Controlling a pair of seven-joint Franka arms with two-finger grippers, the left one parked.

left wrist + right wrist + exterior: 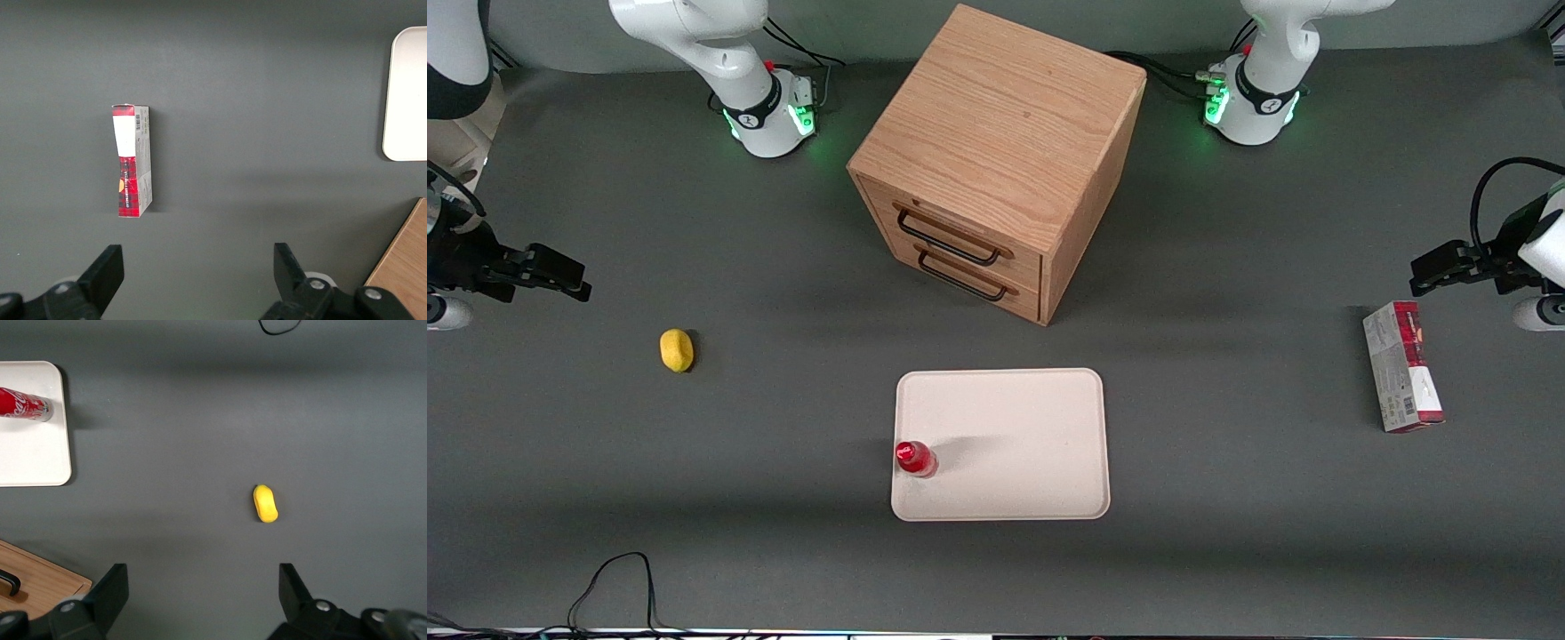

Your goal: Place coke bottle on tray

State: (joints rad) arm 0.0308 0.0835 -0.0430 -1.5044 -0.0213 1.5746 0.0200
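Observation:
The coke bottle (914,459), small, red and glossy with a red cap, stands upright on the tray (1014,427), just inside the rim at the working arm's end. The tray is large, flat and cream-white, and lies in front of the wooden drawer cabinet. My right gripper (574,277) hovers well away from both, toward the working arm's end of the table, open and holding nothing. In the right wrist view the gripper (203,577) hangs over bare mat, with the coke bottle (23,405) and the tray (33,447) far off.
A yellow lump (677,349) lies on the mat between my gripper and the tray. The wooden cabinet (996,151) with two drawers stands farther from the camera than the tray. A grey-and-red carton (1401,378) lies toward the parked arm's end. A black cable (614,578) loops at the table's near edge.

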